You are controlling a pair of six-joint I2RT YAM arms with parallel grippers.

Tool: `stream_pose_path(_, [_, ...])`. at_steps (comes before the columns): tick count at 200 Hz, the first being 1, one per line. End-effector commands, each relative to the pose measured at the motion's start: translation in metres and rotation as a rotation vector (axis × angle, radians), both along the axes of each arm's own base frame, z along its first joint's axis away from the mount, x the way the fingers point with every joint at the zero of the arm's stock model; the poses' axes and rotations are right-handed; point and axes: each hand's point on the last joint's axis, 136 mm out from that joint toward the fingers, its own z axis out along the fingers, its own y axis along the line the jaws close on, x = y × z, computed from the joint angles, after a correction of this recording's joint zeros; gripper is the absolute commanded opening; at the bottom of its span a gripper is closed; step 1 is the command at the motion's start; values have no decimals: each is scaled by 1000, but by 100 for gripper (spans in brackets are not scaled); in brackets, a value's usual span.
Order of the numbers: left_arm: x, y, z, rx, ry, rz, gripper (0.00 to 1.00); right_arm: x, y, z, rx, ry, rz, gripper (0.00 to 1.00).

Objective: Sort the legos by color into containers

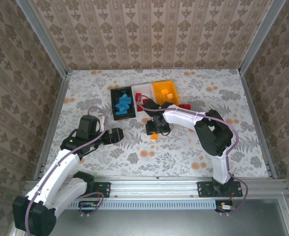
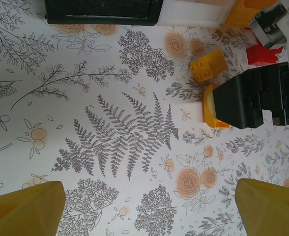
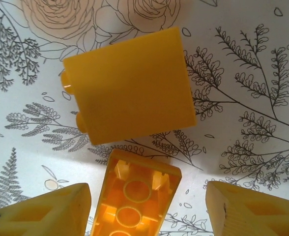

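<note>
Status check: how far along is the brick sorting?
Done: blue bricks in the black bin, red bricks in the white bin, orange bricks in the orange bin. In hand: the right claw, jaws open, straddles an upturned orange brick. Remaining: a second orange brick beside it and a loose red brick near the orange bin. The left claw is open, empty.

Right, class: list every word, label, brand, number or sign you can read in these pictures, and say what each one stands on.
No text can be read anywhere.
The black bin, white bin and orange bin carry no label.
The orange brick shows plain faces and studs, no lettering.
The table cover and walls bear only plant patterns.
</note>
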Motion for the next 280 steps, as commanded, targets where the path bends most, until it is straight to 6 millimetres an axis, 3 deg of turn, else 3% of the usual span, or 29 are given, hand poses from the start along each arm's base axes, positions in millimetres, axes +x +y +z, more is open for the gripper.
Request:
stream_pose_path(1, [1,1,0,9,-5,-8,91,-2,-6,-6,-56,13,16,63])
stream_pose_path(38, [1,1,-1,9,-3,-6,91,-4,-7,-10,-66,21,19,57])
stream_pose_path(63, [0,1,-1,8,-3,-7,91,-4,-8,-9,-63,17,18,46])
stream_pose_path(99, [0,1,0,4,-3,-4,91,-5,-11,-3,-61,5,12,41])
stream_pose_path(152, [6,-2,4,-11,-12,0,91,-3,-20,30,6,-39,-18,33])
stream_pose_path(177, [14,-6,5,-11,-8,-4,91,6,-26,58,76,-72,-44,33])
stream_pose_path(197, [24,-11,6,-15,-3,-12,91,24,-37,86,120,-120,-70,33])
stream_pose_path(232, [46,-24,6,-7,19,-41,91,77,-64,120,161,-216,-123,32])
stream_pose_path(256, [60,-31,4,2,31,-53,91,120,-75,129,202,-265,-165,33])
stream_pose_path(280, [71,-43,-3,17,60,-76,91,158,-77,124,239,-266,-188,33])
